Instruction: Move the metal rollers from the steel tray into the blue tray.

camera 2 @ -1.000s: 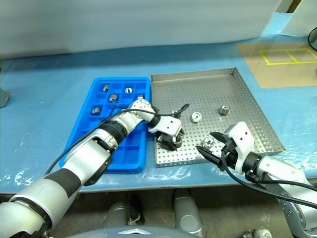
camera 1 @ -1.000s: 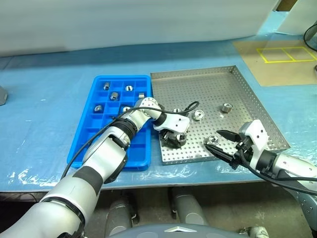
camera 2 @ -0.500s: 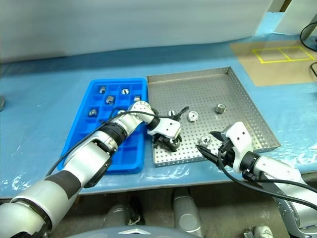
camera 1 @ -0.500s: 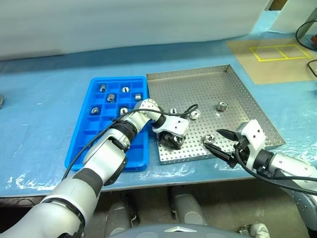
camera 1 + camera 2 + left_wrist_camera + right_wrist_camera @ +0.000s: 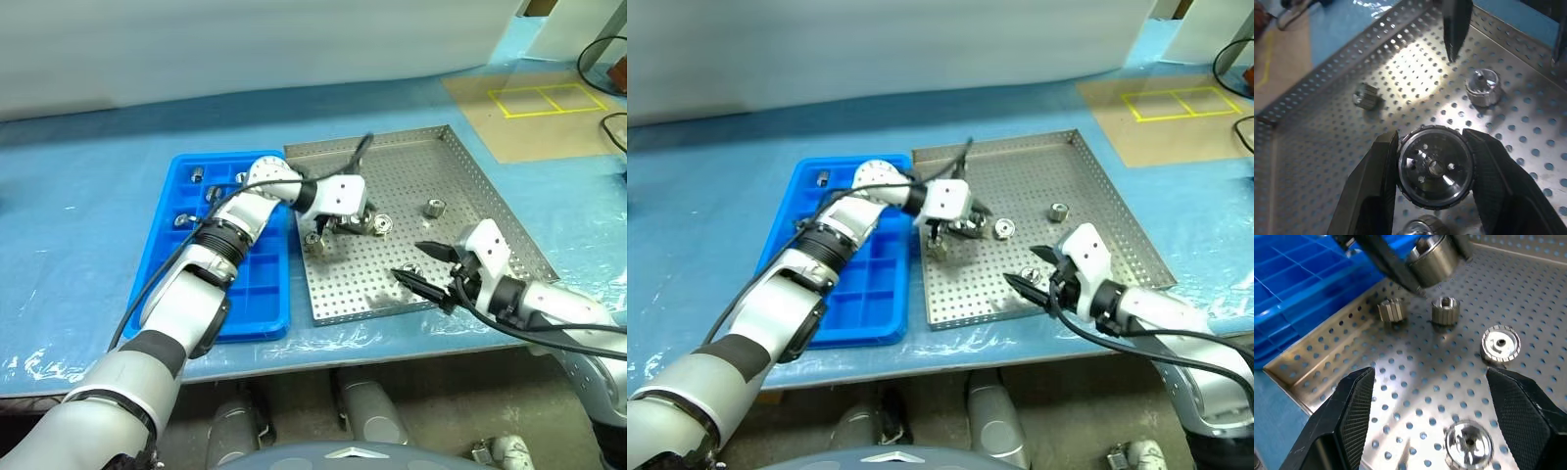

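Observation:
The steel tray lies right of the blue tray. My left gripper hovers above the steel tray's near-left part, shut on one metal roller, which is also seen lifted off the floor as roller. Loose rollers lie on the perforated floor: roller, roller and roller. My right gripper is open, low over the tray's near edge, with another roller lying between its fingers, untouched. Several rollers sit in the blue tray's far compartments.
Both trays rest on a blue plastic-covered table. A brown board with yellow taped squares lies at the far right. A black cable loops at the right edge. The blue tray's near compartments hold nothing.
My left gripper shut on a roller on the steel tray's floor and has risen with it, toward the far side. The right gripper edged slightly forward, still open. The camera shifted.

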You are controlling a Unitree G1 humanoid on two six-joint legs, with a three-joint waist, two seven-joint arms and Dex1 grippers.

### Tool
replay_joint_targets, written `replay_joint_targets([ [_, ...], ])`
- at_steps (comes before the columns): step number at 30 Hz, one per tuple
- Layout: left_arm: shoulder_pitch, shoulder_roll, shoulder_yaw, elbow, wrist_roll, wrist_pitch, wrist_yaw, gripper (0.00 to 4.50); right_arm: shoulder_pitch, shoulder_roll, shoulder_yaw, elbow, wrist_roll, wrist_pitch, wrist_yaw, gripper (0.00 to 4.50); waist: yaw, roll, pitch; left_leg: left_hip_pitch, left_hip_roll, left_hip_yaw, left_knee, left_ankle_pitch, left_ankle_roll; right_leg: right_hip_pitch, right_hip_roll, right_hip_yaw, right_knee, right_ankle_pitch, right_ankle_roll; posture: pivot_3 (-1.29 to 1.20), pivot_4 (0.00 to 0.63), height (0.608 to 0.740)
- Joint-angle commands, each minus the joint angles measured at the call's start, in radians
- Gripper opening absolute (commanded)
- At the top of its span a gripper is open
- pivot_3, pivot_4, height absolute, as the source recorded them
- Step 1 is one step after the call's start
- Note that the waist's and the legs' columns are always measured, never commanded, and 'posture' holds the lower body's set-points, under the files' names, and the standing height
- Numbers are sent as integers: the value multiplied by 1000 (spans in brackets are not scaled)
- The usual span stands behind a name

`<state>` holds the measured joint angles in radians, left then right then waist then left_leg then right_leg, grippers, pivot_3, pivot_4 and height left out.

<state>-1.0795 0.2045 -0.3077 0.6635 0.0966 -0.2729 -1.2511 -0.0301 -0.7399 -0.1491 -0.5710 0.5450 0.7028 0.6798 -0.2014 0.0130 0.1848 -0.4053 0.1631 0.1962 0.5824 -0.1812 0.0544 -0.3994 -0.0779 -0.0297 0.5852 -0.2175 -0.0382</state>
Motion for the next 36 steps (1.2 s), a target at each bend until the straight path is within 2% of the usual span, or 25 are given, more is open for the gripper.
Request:
replay_joint_targets([
  [1, 61, 93, 81, -188, -112, 113, -38, 1726, -130, 2, 65, 56, -15, -45, 55, 3731, -3, 0, 0, 1, 0, 0, 0, 0, 0, 0, 0, 0, 0, 0, 0, -464, 150, 740],
  [5, 174, 234, 178, -387, -269, 309, -95, 1726, -320, 66, 166, 162, -18, -66, 110, 3731, 9, 0, 1, 2, 3, 0, -1, 2, -4, -2, 2, 0, 6, 0, -1, -351, 150, 740],
  [10, 275, 363, 281, -500, -265, 426, 57, 1726, -497, 163, 306, 331, -78, -149, 215, 3731, 61, 0, 1, 2, 7, -1, -1, 6, -9, -5, 3, -2, 13, 0, -3, -213, 150, 740],
  [12, 352, 422, 337, -516, -252, 458, 115, 1726, -567, 216, 354, 413, -95, -186, 259, 3731, 144, 0, 2, 2, 6, 0, -1, 7, -10, -7, 2, -2, 17, -2, -6, -108, 150, 740],
  [15, 454, 500, 379, -493, -223, 454, 182, 1726, -628, 274, 394, 520, -128, -238, 316, 3731, 170, 0, 2, 3, 8, 3, -2, 9, -14, -12, 3, 1, 23, -3, -8, -56, 150, 740],
  [20, 540, 528, 409, -489, -231, 448, 262, 1726, -670, 315, 413, 604, -161, -288, 377, 3731, 246, -1, 3, 3, 9, 3, -5, 9, -20, -13, 3, 1, 24, -4, -8, -18, 150, 740],
  [23, 576, 531, 406, -494, -242, 456, 270, 1726, -679, 333, 429, 617, -187, -304, 394, 3731, 268, -2, 2, 2, 8, 5, -4, 9, -20, -13, 2, 1, 24, -3, -8, -23, 150, 740],
  [30, 678, 524, 378, -566, -275, 486, 245, 1726, -652, 352, 430, 579, -175, -261, 410, 3731, 270, -4, 2, 3, 9, 5, -5, 10, -22, -15, 2, 2, 26, -3, -8, -34, 150, 740],
  [36, 685, 519, 315, -559, -254, 470, 225, 1726, -638, 342, 420, 565, -185, -250, 397, 3731, 270, -4, 2, 4, 9, 5, -5, 12, -25, -17, 3, 3, 30, -3, -8, -57, 150, 740],
])
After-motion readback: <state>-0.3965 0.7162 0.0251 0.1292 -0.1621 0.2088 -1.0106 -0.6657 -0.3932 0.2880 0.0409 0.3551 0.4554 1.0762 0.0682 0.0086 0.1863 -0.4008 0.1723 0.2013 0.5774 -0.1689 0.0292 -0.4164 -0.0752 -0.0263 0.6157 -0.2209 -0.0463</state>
